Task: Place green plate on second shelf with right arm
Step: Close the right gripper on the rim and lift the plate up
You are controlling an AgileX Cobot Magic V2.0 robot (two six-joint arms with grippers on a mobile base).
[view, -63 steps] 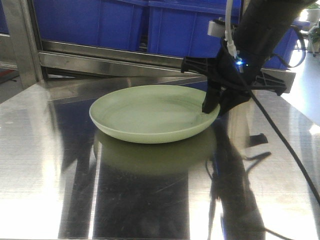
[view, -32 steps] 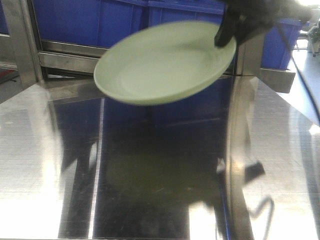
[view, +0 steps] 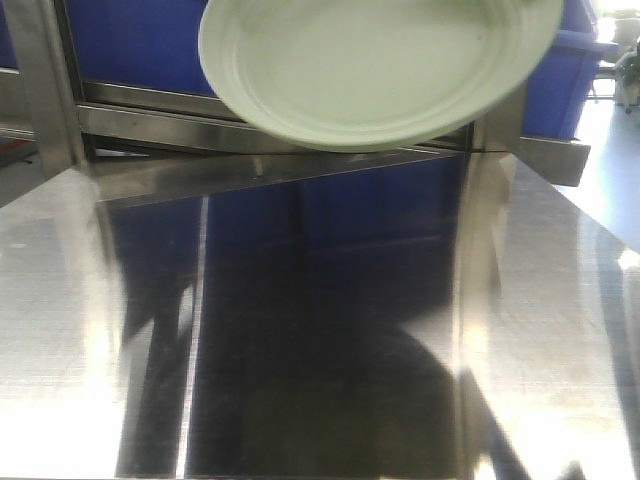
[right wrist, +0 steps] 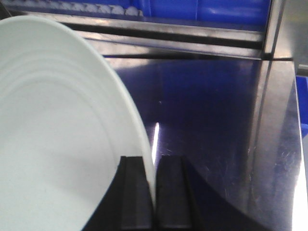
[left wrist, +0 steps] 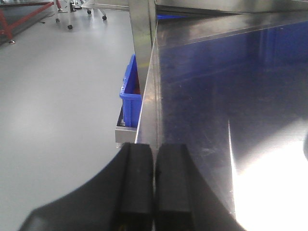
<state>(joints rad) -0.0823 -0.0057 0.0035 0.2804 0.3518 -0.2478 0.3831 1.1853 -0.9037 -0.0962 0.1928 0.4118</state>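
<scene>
1. Right claw point(right wrist: 154, 166): it is clenched on the rim of the green plate point(right wrist: 57, 134), one finger on each face, at the bottom centre of the right wrist view. You have only an edge hold, so I judge slow, steady travel is needed.
2. Plate position: in the front view the green plate point(view: 370, 70) hangs at the top of the frame. It is clear of the bench point(view: 300, 350), tilted with its face towards the camera, in front of the blue bins point(view: 130, 40).
3. Level the plate before you set it down. A tilted rim could catch the steel rail point(view: 150, 125) or slide on release.
4. The second shelf cannot be identified in these views. Confirm the target before you advance.
5. Left claw point(left wrist: 154, 149): its fingers are pressed together on nothing, at the bench edge, lower middle of its view. Leave it parked.
</scene>
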